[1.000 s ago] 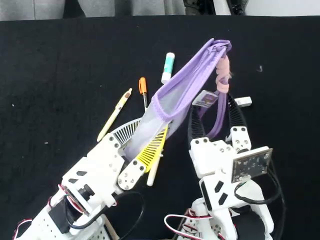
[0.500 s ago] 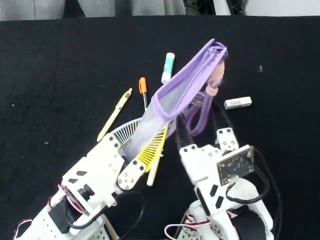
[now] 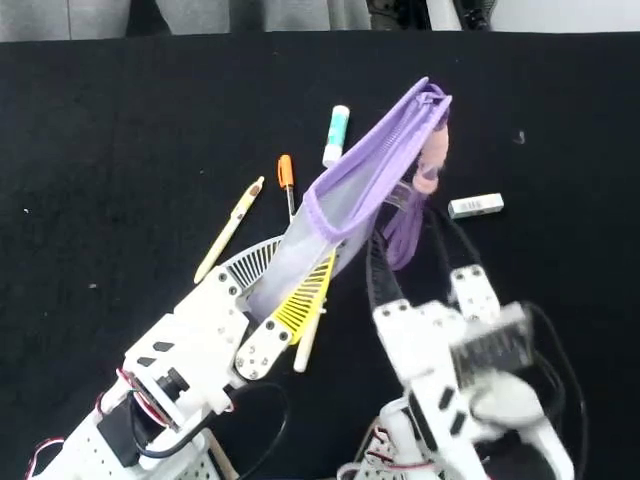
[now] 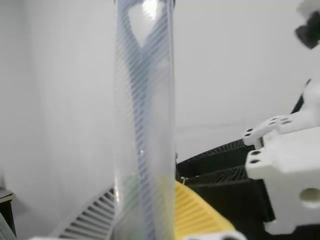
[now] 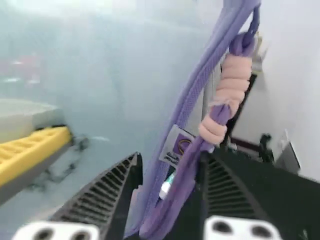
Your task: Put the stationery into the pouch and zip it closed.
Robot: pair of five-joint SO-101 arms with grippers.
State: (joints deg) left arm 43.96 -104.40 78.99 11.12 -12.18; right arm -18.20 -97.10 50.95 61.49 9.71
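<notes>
No writing can be made out. A small white label (image 5: 178,145) sewn to the side of the purple pouch (image 3: 345,205) carries a round mark and what may be a line of print, too soft to read. The white eraser (image 3: 475,205) lying on the black worktop (image 3: 120,120) has dark marks along its sleeve, too small to read

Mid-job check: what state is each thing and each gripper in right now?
left gripper: shut on the pouch.
pouch: held up off the table, tilted.
right gripper: open, astride the purple strap.
purple strap: hanging from pouch.
yellow pen: on table, outside pouch.
orange pen: on table, outside.
small tube: on table, outside.
eraser: on table, outside.
</notes>
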